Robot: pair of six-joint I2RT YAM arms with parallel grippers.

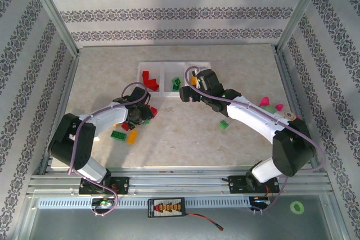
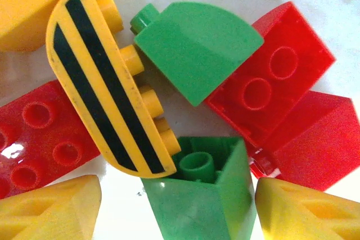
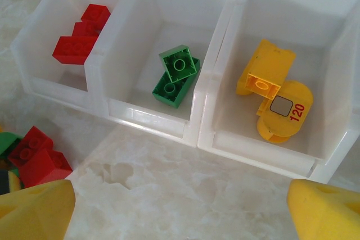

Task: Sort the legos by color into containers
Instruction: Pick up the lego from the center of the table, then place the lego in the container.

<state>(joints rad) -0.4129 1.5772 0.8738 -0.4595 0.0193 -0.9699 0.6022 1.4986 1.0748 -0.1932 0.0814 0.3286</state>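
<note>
Sorting is partly done: just ahead of the spread, empty right gripper [image 3: 180, 212], the containers [image 3: 197, 133] hold a few colour-matched legos [image 3: 177, 74], while a mixed loose pile [image 2: 197, 49] waits beneath the spread left gripper [image 2: 180, 212].

1. Left arm [image 1: 84, 133]: elbow folded back near its base, forearm reaching forward. Left gripper [image 1: 138, 117] points steeply down.
2. Left gripper's yellow fingertips [image 2: 50, 209] are spread wide, jaws apart.
3. Right arm [image 1: 253, 117]: stretched forward in a long arc towards the left. Right gripper [image 1: 190, 93] is tilted down and forward.
4. Right gripper's yellow fingertips [image 3: 326, 209] are wide apart, jaws parted.
</note>
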